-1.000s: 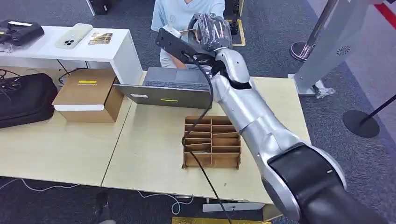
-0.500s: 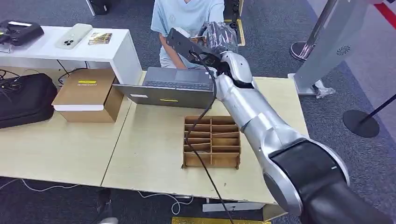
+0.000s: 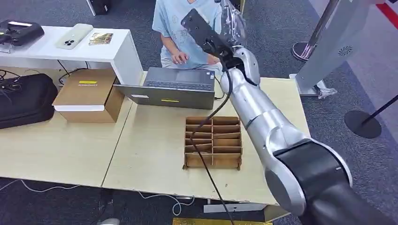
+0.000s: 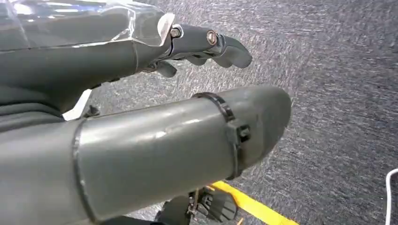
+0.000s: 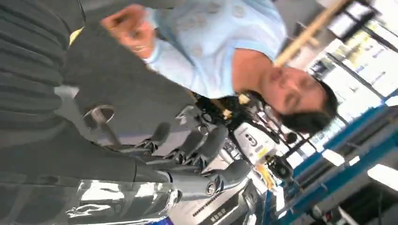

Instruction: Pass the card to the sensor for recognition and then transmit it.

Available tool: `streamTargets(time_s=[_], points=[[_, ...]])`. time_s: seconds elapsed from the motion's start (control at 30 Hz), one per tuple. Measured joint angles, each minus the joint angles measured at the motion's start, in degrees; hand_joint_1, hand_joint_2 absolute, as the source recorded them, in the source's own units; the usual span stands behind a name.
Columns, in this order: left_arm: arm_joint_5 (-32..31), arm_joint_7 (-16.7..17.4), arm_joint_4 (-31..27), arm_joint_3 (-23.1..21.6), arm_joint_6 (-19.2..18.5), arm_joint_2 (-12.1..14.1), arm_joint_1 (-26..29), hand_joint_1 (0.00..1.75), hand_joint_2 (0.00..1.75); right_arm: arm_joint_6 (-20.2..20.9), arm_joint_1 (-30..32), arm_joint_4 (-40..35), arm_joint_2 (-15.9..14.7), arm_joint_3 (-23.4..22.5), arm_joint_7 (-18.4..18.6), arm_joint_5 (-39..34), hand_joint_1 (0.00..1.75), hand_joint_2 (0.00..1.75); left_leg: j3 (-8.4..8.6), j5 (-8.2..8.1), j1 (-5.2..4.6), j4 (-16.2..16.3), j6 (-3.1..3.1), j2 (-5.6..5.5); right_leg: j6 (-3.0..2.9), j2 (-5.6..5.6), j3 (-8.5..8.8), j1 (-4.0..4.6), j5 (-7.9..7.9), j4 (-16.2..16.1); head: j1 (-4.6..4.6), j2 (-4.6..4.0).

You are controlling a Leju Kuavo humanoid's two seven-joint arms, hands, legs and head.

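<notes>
While the right hand is reaching far over the worktop toward a person, its fingers are open; the left hand is holding nothing, its fingers apart.

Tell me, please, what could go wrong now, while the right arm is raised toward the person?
1. The right hand is high and close to the person seated behind the laptop; reaching further might strike them.
2. The black cable hangs from the arm across the wooden divider box; it might snag and drag it.
3. The card cannot be made out, so its grip is unconfirmed.
</notes>
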Motion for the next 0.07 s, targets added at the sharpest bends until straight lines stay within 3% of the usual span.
streamTargets(time_s=[0.07], points=[[-0.2,-0.1,0.0,-0.3,0.0,-0.3,0.0,0.0,0.0,0.3,0.6,-2.0,0.0,-3.4,-4.2,-7.7,0.0,1.75,-0.01,0.0,-0.01,0.0,0.0,-0.01,0.0,-0.01,0.01,-0.01,0.0,0.0,-0.02,0.0]])
